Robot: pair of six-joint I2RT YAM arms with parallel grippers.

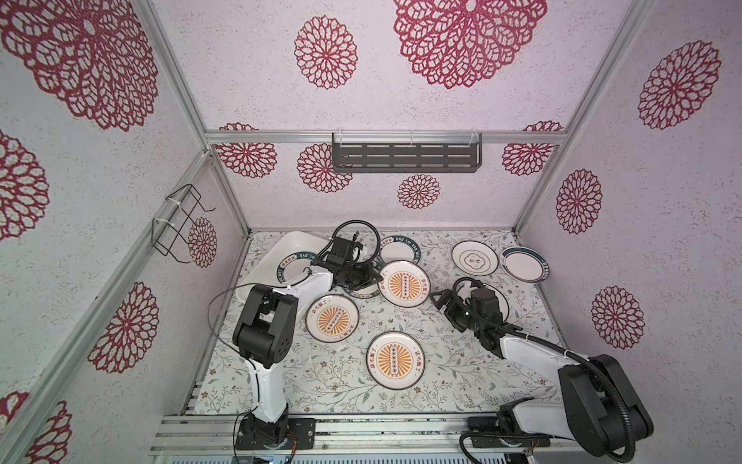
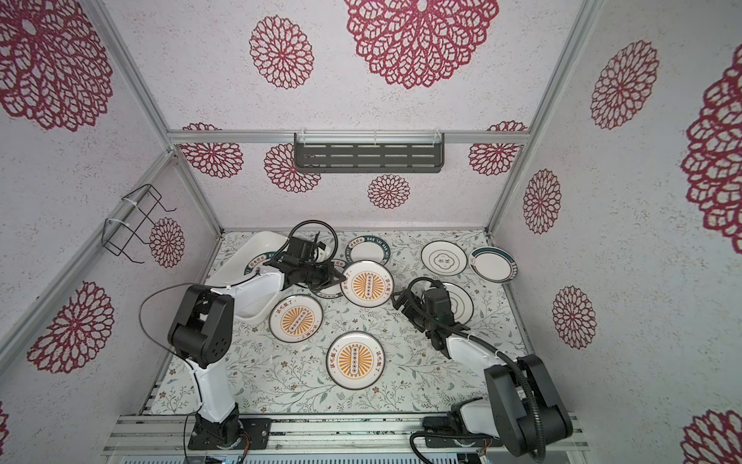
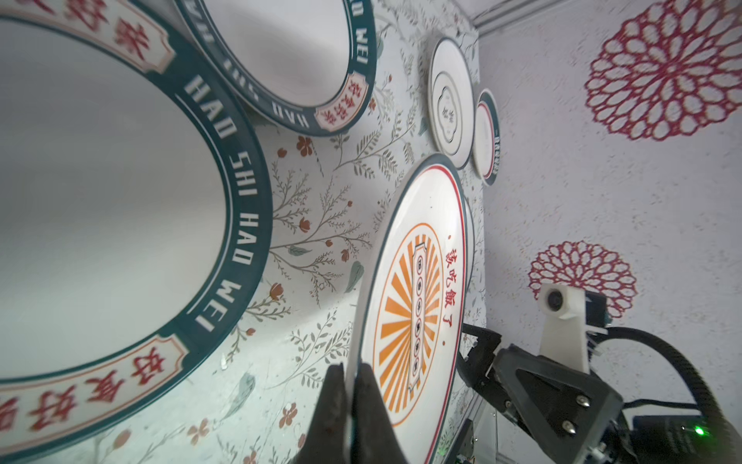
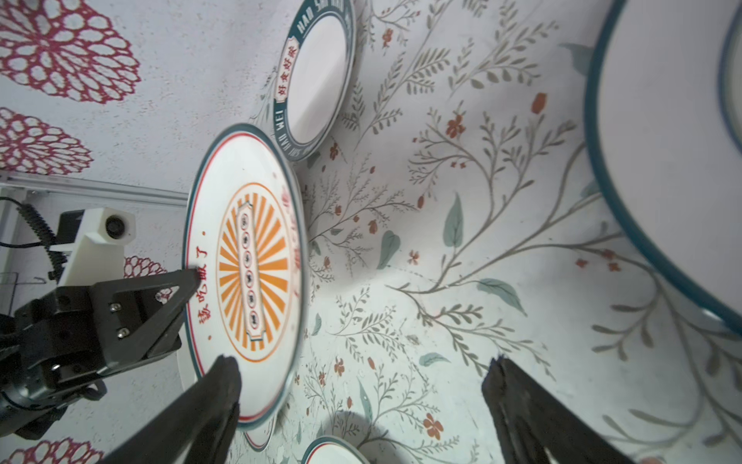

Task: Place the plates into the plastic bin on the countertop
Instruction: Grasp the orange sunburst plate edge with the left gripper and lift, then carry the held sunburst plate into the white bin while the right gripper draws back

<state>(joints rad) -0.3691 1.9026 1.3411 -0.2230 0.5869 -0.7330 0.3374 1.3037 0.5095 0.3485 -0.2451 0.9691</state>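
**Left claw** (image 3: 353, 401): clenched on the rim of a sunburst plate (image 1: 403, 283), with 1 finger on each face of the edge. The plate is tilted, its gripped edge raised off the bench (image 1: 441, 373). Whether its far edge touches the bench cannot be told. It sits near mid-bench, to the right of the plastic bin (image 1: 299, 240) in both top views.

**Right claw** (image 4: 361, 381): released, jaws wide, holding nothing. It hovers just beside the opposite edge of the same plate. Contact cannot be told.

**Plastic bin:** in the back-left corner of the bench, set at an angle. 1 teal lettered plate (image 1: 294, 265) lies inside it, partly hidden by the left arm (image 1: 309, 287).

**Other plates on the bench:**
- The near sunburst plate (image 1: 332, 318) is just beside the bin.
- The front sunburst plate (image 1: 395, 360) is toward the front edge.
- The back teal lettered plate (image 1: 397, 249) is by the rear wall.
- The ring-marked plate (image 1: 474, 258) and the teal-rimmed plate (image 1: 523, 264) lie side by side at the back right.
- 1 covered plate (image 1: 500, 299) is partly under the right arm (image 1: 522, 349).
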